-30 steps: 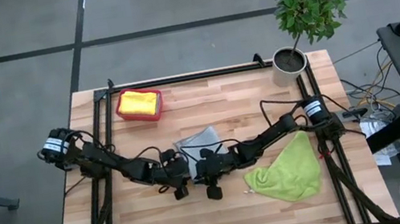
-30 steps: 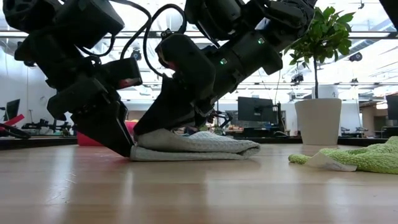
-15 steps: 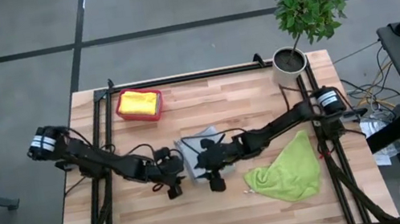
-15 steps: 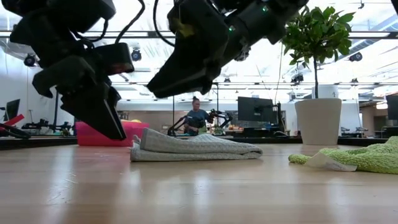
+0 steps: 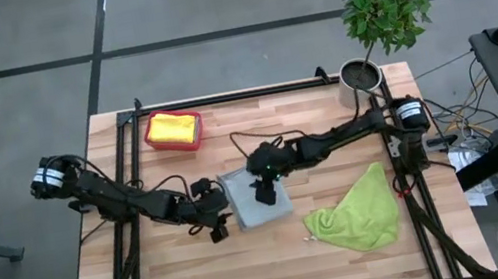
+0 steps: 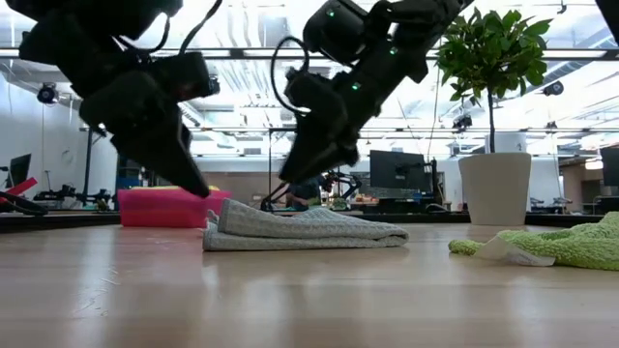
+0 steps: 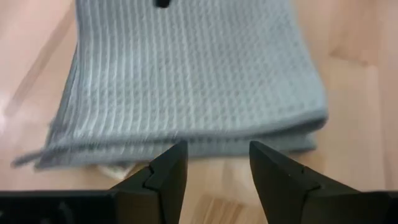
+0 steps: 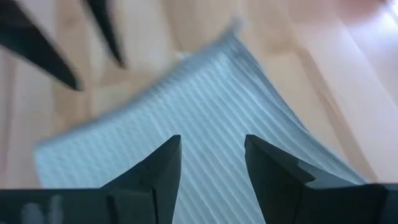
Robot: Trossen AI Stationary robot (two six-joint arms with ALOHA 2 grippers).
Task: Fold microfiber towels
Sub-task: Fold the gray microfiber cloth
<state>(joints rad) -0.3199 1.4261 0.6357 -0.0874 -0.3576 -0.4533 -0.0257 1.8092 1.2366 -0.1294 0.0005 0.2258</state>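
Towels sat at different stages across the counter [image 5: 326, 116]. Farthest left, the left tool [image 5: 215, 228], fingers apart and holding nothing, hung just off the near left corner of the folded grey towel [image 5: 257, 199]. Behind it, near the far edge, the pink-red bin [image 5: 173, 132] held a yellow towel [image 5: 173, 127]; whether more lay beneath it could not be told. The grey towel rested at mid-counter as a neat flat rectangle, seemingly finished. The right tool [image 5: 263, 194] hovered over it, fingers apart and empty. To the right, the lime green towel [image 5: 354, 211] lay crumpled and unfolded, so folding it, and likely binning the grey one, remained.
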